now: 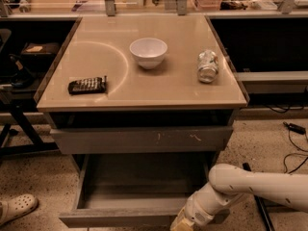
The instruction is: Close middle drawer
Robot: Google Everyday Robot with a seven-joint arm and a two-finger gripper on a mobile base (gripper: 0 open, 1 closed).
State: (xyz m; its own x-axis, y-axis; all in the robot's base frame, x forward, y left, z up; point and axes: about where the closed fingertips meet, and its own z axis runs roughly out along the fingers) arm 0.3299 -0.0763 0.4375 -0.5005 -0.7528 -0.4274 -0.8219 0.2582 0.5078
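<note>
One middle drawer [115, 218] open, long axis crosswise, front facing outward, stretching left of the gripper [185, 224] at its front edge, gripper's hold unclear.

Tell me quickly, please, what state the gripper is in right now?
Gripper: cannot be told; it is low at the open middle drawer, against its front edge.
</note>
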